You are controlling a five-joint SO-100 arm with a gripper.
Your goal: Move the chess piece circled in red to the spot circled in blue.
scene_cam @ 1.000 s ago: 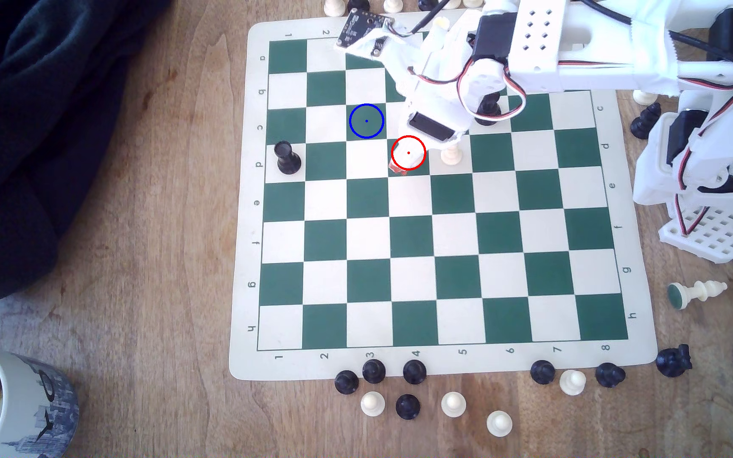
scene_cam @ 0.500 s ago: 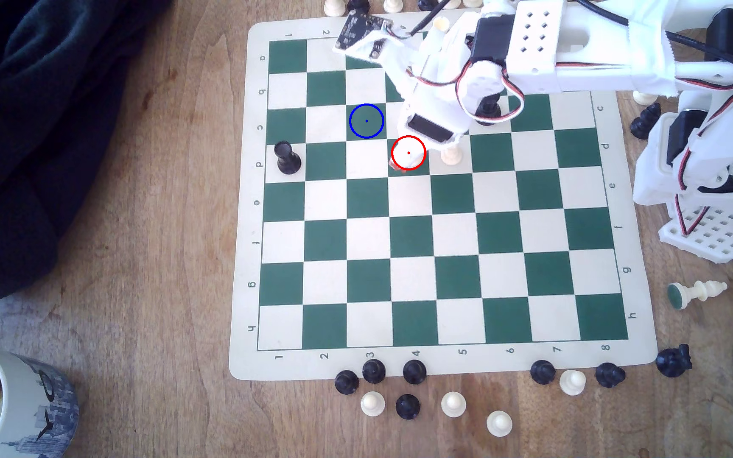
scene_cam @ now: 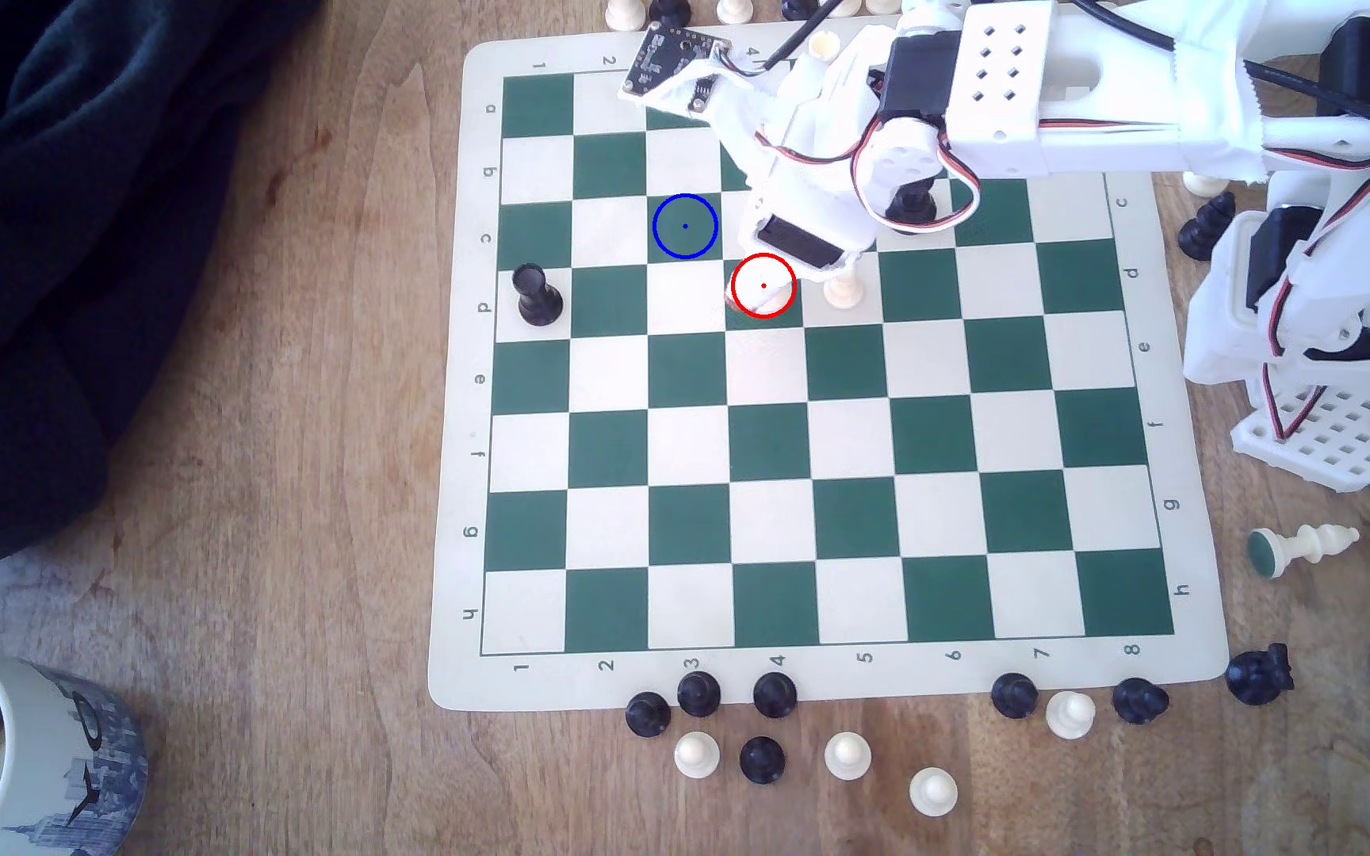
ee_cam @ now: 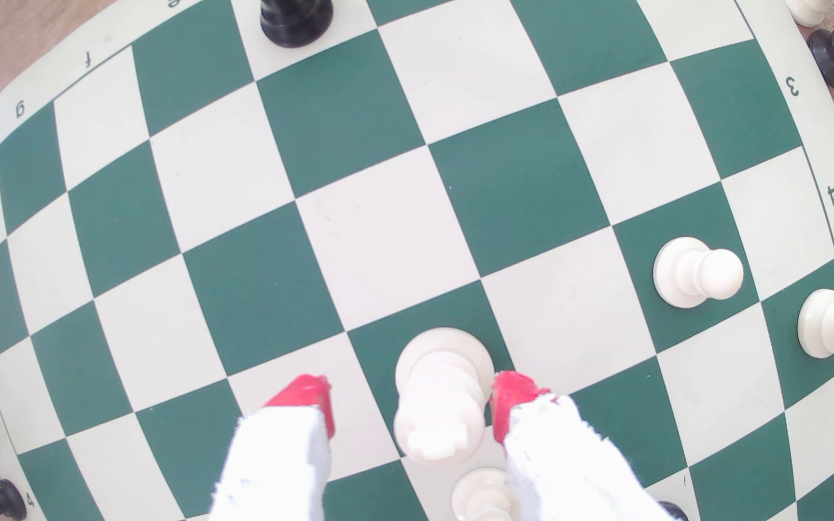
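Arm hides chess piece (scene_cam: 780, 290) in ext. view.

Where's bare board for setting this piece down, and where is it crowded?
The blue-circled square is bare, as are its neighbours out to the black piece at the board's edge on the exterior view's left. Crowded: beside the open pincer straddling the white piece, a white pawn stands one square away.

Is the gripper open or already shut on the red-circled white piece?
Open: the gripper straddles the chess piece, with a gap at one red fingertip.
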